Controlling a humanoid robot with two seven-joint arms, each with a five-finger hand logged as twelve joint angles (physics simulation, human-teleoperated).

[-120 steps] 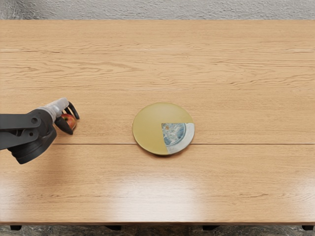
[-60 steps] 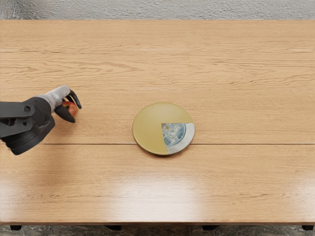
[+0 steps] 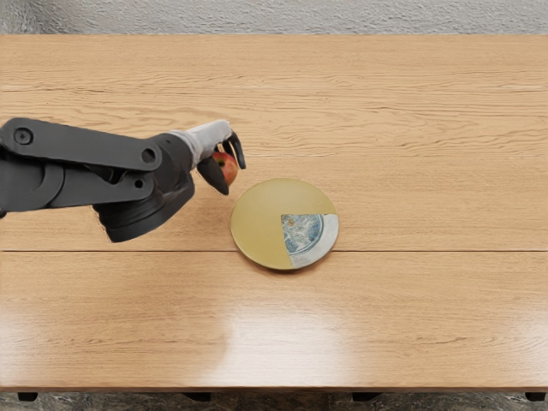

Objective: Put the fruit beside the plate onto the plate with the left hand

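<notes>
Gripping the fruit (image 3: 227, 166), the left hand (image 3: 216, 154) is seen near the upper-left rim of the plate (image 3: 261, 224), its arm reaching in from the left edge over the worktop (image 3: 394, 325). The dark fingers (image 3: 211, 176) are curled round the fruit, so that only a small patch of red and yellow skin is shown between them. The fruit is held beside the plate rather than over it. How high it is carried above the worktop cannot be told from this one view. The right hand is not seen.

The fruit is judged to be small, round and light, something like an apple, with a firm body and a smooth skin. A hard squeeze is not needed and could bruise it, but a loose hold could let so round a thing slip out. It is best taken around its widest girth, with fingers and thumb set on opposite sides, as appears to be done here. Rolling may be expected on release, since the plate looks shallow. The fruit should therefore be set down near the middle and let go only once contact is made.
</notes>
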